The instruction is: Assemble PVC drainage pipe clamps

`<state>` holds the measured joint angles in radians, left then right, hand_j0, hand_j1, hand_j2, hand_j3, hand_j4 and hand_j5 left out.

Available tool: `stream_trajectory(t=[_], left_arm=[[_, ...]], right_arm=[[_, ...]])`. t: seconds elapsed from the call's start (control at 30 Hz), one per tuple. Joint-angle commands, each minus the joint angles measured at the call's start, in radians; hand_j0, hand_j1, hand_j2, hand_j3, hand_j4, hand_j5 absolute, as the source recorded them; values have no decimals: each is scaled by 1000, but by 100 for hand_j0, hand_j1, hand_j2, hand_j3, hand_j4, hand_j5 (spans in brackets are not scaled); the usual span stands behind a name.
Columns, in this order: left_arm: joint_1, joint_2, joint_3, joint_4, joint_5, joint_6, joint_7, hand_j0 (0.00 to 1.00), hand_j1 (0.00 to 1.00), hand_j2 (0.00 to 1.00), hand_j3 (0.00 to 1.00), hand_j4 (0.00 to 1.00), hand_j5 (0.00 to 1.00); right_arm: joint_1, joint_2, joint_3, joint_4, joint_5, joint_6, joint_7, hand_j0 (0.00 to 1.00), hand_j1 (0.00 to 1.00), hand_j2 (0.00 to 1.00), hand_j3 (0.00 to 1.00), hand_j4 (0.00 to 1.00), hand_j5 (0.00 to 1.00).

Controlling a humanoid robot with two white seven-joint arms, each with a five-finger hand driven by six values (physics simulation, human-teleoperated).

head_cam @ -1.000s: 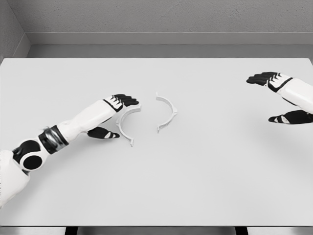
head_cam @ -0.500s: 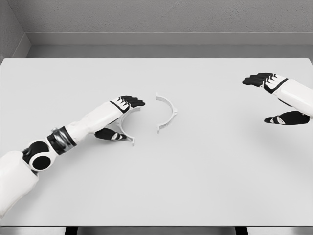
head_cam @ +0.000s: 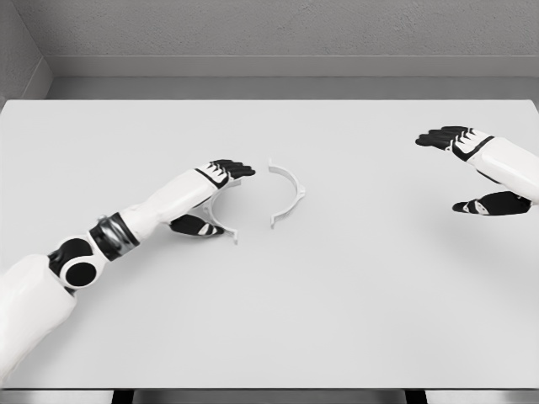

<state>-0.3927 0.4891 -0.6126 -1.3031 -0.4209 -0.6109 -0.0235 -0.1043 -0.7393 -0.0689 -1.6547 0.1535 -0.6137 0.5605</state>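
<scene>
Two white half-ring clamp pieces lie on the white table [head_cam: 337,320]. The left clamp half [head_cam: 226,228] curves open to the right and is partly hidden under my left hand [head_cam: 221,192]. That hand reaches over it, fingers stretched past its upper end and thumb low beside its lower arc, not closed on it. The right clamp half [head_cam: 290,193] lies a short way to the right, curving open to the left, untouched. My right hand [head_cam: 467,164] hovers open at the far right, well away from both pieces.
A grey wall [head_cam: 269,34] rises behind the table's far edge. The table's front edge runs along the bottom of the view.
My left hand has slid rightward over the left clamp half, and that piece has shifted slightly right with it. The right hand has drifted a little left.
</scene>
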Motion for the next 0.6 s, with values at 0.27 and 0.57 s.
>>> stream_trajectory(t=[0.27,0.57], left_arm=[[-15,-50,-1,7,-27,0,1,100,100,100,100,100,100],[-28,-80,1,22,-29,0,1,100,100,100,100,100,100]], right_arm=[[0,0,-2,3,-8,3,-1,100,100,100,100,100,100],[0,0,0,4,-8,3,-1,100,100,100,100,100,100]])
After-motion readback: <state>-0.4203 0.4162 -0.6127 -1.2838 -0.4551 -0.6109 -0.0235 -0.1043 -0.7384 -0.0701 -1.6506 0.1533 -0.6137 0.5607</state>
